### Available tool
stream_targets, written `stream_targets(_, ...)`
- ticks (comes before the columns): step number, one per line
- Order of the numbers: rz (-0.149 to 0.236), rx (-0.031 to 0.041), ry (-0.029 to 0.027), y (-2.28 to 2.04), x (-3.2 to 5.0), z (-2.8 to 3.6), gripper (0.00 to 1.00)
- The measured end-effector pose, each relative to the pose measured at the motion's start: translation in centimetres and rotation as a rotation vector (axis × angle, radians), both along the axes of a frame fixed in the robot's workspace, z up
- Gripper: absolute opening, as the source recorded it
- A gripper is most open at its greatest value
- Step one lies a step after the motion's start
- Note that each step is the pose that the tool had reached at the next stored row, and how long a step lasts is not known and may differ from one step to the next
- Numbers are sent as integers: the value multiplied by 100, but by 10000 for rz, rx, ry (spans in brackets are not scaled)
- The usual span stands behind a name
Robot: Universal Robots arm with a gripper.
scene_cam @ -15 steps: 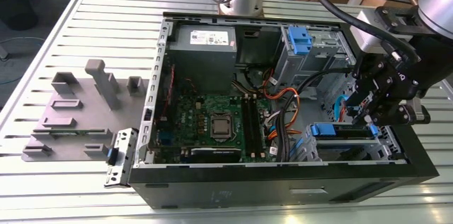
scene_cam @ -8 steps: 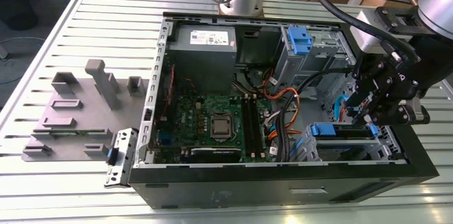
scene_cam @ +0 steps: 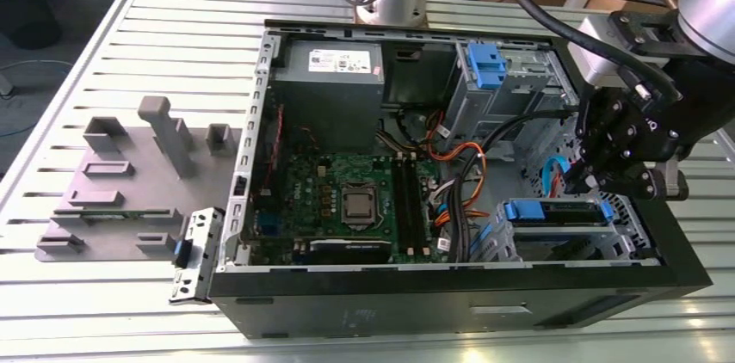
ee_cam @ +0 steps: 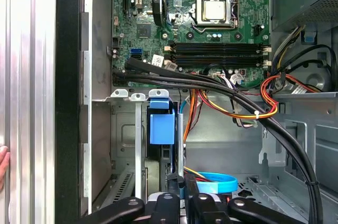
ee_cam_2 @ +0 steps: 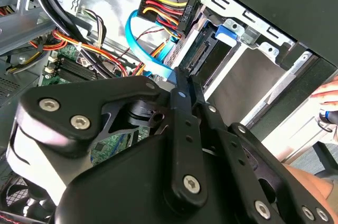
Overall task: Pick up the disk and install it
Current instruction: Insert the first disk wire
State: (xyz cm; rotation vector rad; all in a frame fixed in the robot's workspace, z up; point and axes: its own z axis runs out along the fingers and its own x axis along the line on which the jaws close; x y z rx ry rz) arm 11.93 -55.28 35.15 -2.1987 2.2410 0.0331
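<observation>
An open black computer case lies on its side on the slatted metal desk. Inside it, a green motherboard carries a square silver processor beside long black memory slots. A grey power-supply box sits at the case's far end, next to a metal drive cage with a blue tab. Bundles of orange, yellow and black wires cross the case, and a light-blue flat cable curls nearby. At the exterior view's left, a grey plastic fixture rests on the desk.

Black hand with silver screws, grey arm, black cables.
</observation>
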Motion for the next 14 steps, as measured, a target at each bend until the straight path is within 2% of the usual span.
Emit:
stream_targets(7,0,1,0,-1,0,-2,16)
stream_targets(14,0,-1,-5,-31,-11,-23,16)
